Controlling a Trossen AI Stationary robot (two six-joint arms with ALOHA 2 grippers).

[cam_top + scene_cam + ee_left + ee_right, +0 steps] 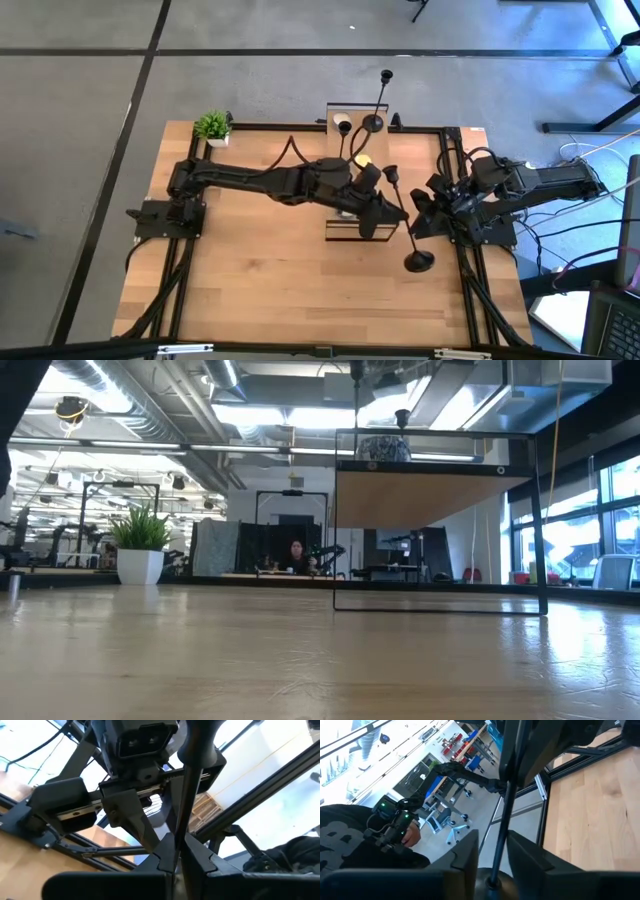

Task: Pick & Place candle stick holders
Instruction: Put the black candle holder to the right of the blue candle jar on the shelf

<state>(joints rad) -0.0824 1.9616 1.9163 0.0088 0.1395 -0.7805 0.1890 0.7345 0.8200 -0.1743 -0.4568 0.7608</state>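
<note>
The candle stick holder (pixel 404 220) being passed between the arms is a thin black metal stem with a round base (pixel 419 262) at one end and a small cup (pixel 391 173) at the other. It looks rigid and light, top-heavy toward the base, and the smooth narrow stem could twist or slide in a loose pinch, so the best hold is on the stem near the weighted end.

The left gripper (pixel 175 851) has its jaws clamped on the stem, which runs up between them in the left wrist view. The right gripper (pixel 492 851) straddles the same stem just above the base; its fingers (pixel 465 855) flank it with a small gap showing, so they appear not fully pressed on yet.

A second tall holder (pixel 378 100) stands upright, well apart from both sets of jaws, on the small shelf (pixel 337 108) at the table's far edge
</note>
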